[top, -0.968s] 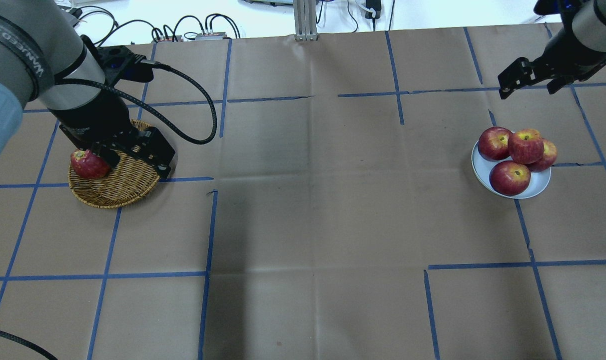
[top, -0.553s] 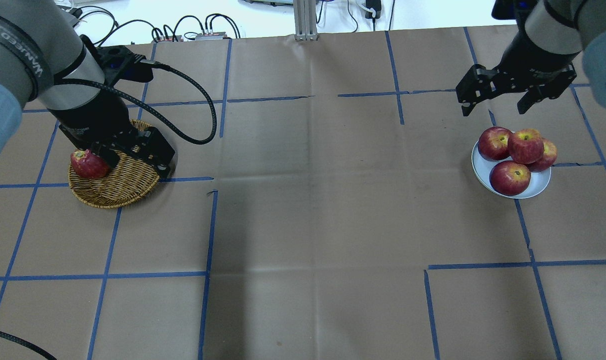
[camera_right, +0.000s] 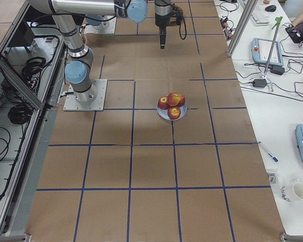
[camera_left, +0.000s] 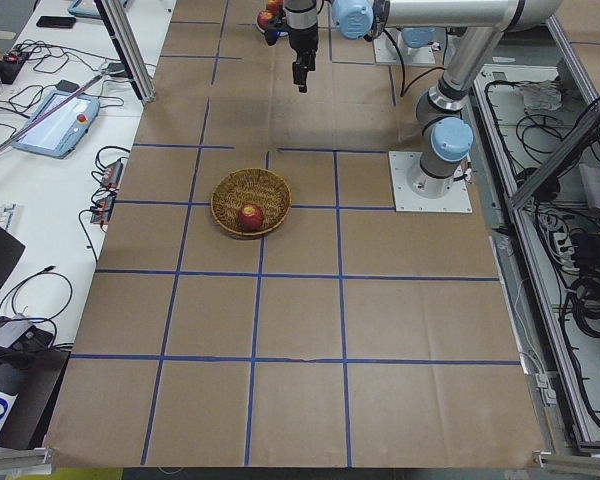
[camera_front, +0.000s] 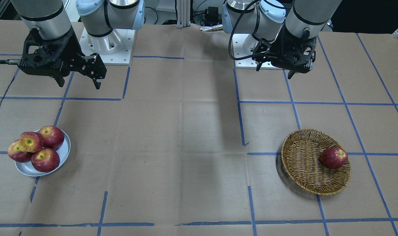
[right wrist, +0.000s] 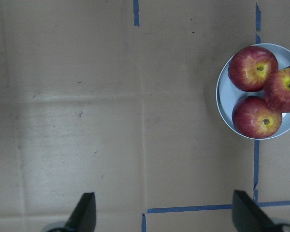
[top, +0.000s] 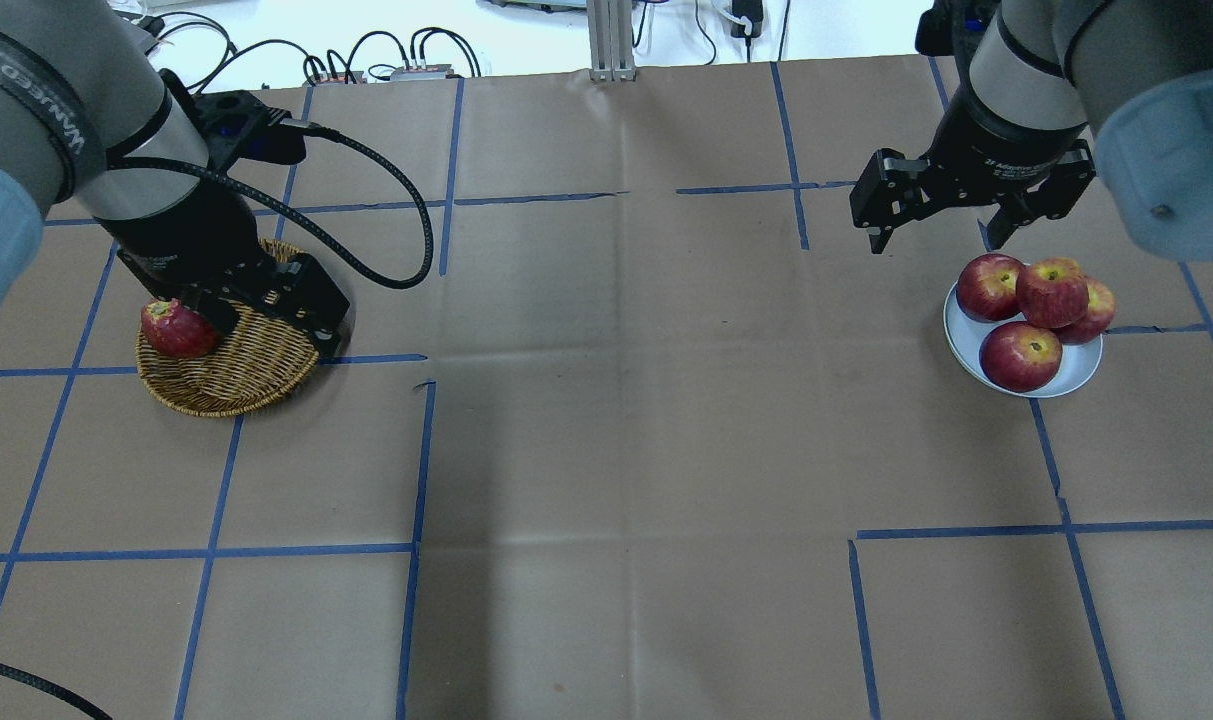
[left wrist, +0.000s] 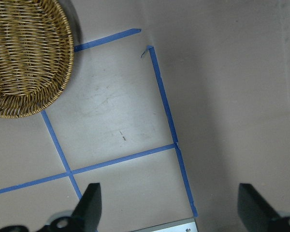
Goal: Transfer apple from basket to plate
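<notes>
The right gripper (camera_front: 78, 83) is held wide open, with nothing between its fingers (right wrist: 85, 212). It is raised above the table (top: 626, 420) near the plate (top: 1082, 378), off its rim on the side toward the table's middle. The apple (top: 1052, 290), streaked red with a yellow patch, is found on the plate, stacked on top of three darker apples (top: 1021, 356). It is touched by neither gripper. The left gripper (left wrist: 169, 193) is likewise spread wide and empty, and is held high, well apart from the plate, toward the opposite end of the table. The basket (camera_front: 302, 164) is set at that same end, far from the plate. One dark apple (camera_front: 334, 158) is seen inside it, close to the rim on the side away from the plate.
</notes>
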### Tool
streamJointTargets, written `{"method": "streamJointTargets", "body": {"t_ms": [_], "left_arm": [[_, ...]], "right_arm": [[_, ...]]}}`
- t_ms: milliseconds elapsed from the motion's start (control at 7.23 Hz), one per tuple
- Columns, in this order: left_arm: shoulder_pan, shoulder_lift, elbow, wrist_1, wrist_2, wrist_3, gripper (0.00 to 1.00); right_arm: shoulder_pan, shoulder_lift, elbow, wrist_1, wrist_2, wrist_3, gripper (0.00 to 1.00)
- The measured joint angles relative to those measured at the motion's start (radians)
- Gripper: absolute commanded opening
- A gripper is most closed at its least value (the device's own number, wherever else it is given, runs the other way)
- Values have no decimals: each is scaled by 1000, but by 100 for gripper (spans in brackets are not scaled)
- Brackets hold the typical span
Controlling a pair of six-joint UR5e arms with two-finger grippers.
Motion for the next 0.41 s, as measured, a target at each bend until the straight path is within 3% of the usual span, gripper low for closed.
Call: {"method": "streamJointTargets", "body": {"t_ms": [415], "left_arm": [[0,0,0,0,0,0,99]], "right_arm": [[1,-5,0,-4,0,-1,100]]}}
